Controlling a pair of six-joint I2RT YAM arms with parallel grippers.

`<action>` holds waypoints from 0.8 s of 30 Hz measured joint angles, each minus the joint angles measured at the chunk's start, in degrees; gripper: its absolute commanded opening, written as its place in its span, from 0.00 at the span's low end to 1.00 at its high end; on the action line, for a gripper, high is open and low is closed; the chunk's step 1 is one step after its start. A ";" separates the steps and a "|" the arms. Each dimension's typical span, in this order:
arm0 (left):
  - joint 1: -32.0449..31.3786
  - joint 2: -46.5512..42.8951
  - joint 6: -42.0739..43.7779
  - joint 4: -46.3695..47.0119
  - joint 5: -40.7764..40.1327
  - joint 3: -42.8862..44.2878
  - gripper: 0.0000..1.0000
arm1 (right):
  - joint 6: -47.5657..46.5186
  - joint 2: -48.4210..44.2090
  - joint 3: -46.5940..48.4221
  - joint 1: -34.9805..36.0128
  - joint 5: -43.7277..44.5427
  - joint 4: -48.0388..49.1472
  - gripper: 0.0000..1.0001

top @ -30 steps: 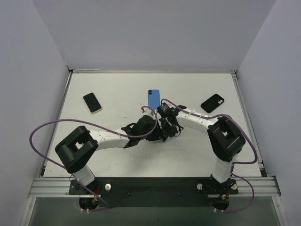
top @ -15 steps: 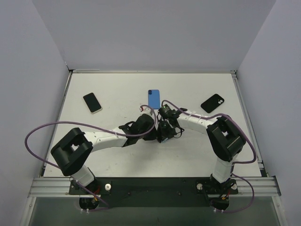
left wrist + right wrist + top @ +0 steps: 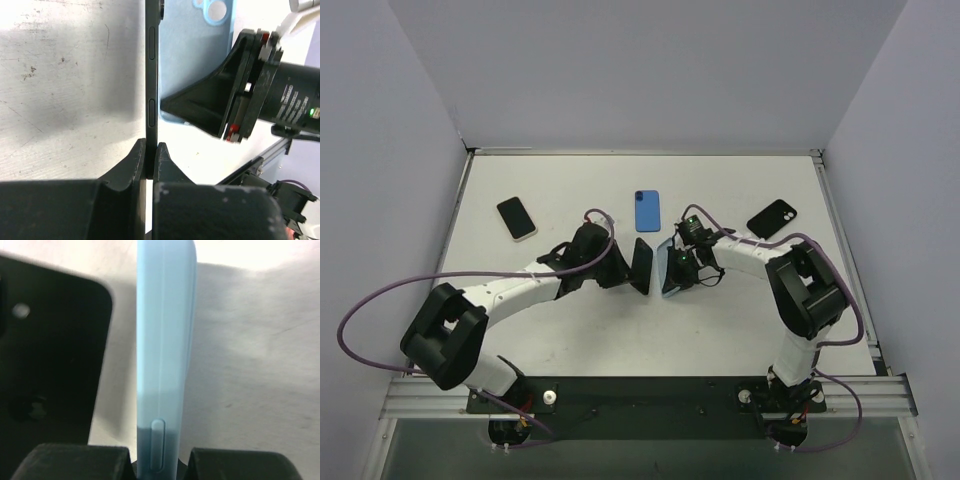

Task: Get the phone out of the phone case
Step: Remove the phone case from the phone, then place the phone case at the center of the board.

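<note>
The left fingers (image 3: 137,162) are clenched on the lower edge of a black phone (image 3: 151,75), which stands on its thin side so that its side buttons face the left wrist camera. The right fingers (image 3: 107,462) are clenched on one end of a light blue phone case (image 3: 165,340), also held edge-on, with a raised side button showing just above the grip.

The phone is out of the case. In the right wrist view a strip of pale desk shows between the case and the phone's black back (image 3: 50,350). In the left wrist view the case's inside face and camera cut-out (image 3: 195,60) sit just beside the phone.

From above, the two arms meet near the middle of the white desk (image 3: 720,330). The phone (image 3: 642,265) is on the left and the case (image 3: 670,272) is on the right, side by side and apart.

A blue phone (image 3: 647,210) lies flat behind them. A dark phone with a pale rim (image 3: 516,217) lies far left. A black phone-shaped item (image 3: 771,218) lies far right; whether it is a handset or a case cannot be told.
</note>
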 measured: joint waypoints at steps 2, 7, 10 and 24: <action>0.76 -0.76 -0.63 1.29 1.44 -1.05 0.00 | -0.13 0.00 0.00 -2.03 -0.61 -0.24 0.00; 2.84 -2.03 -1.92 3.80 5.53 -2.64 0.00 | -0.02 -0.31 0.02 -8.94 -1.38 -0.26 0.00; 4.94 -2.23 -2.36 5.11 7.34 -2.75 0.00 | 0.24 -1.88 0.07 -13.44 -1.40 -0.26 0.00; 17.00 4.07 -4.39 15.19 15.32 -1.95 0.00 | 8.00 -14.97 -11.67 -38.47 -2.93 6.01 0.35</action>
